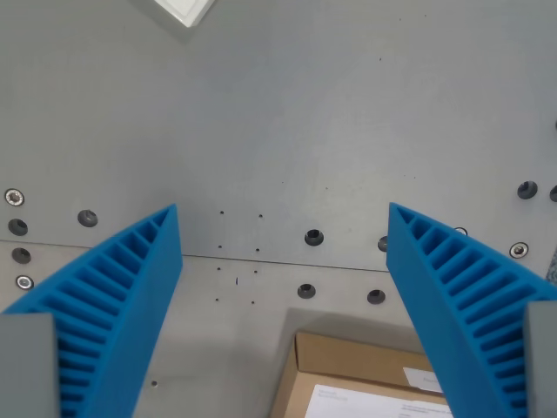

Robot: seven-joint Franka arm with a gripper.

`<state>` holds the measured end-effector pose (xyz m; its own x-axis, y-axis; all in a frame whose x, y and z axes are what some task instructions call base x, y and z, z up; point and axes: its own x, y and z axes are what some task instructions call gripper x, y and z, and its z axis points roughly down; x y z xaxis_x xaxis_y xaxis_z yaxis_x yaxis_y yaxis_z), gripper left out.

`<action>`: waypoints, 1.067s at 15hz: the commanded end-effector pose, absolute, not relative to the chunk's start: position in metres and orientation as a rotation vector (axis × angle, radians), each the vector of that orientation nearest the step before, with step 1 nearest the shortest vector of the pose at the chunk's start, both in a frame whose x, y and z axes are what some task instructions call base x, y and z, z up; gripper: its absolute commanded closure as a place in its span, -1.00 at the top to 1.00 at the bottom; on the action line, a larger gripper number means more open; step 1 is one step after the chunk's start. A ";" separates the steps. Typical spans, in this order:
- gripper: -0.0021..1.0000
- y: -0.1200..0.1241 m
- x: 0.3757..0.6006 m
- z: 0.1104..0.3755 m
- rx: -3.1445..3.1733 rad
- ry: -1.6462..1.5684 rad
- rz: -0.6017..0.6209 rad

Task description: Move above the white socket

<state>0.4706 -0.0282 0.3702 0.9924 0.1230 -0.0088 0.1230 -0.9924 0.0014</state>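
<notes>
A corner of a white object, likely the white socket, shows at the top edge of the wrist view, left of centre; most of it is out of frame. My gripper is open, its two blue ribbed fingers spread wide at the wrist view's left and right, with nothing between them. The gripper hangs over the grey metal table, well below the white object in the picture.
Bolt holes and screws run along a seam across the table. A brown cardboard box with a white label lies at the bottom centre, between the fingers.
</notes>
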 end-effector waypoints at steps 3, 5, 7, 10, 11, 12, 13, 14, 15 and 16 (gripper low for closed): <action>1.00 -0.026 0.473 0.368 3.136 0.108 0.004; 1.00 -0.025 0.474 0.365 3.135 0.072 0.012; 1.00 -0.023 0.477 0.360 3.133 0.036 0.023; 1.00 -0.020 0.481 0.352 3.132 -0.034 0.032; 1.00 -0.019 0.482 0.349 3.131 -0.061 0.036; 1.00 -0.017 0.484 0.346 3.131 -0.087 0.039; 1.00 -0.016 0.485 0.343 3.131 -0.115 0.042; 1.00 -0.015 0.487 0.340 3.130 -0.141 0.048; 1.00 -0.013 0.488 0.336 3.130 -0.166 0.049; 1.00 -0.012 0.489 0.333 3.129 -0.191 0.053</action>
<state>0.4886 -0.0164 0.3366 0.9997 0.0166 -0.0172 0.0166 -0.9999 0.0015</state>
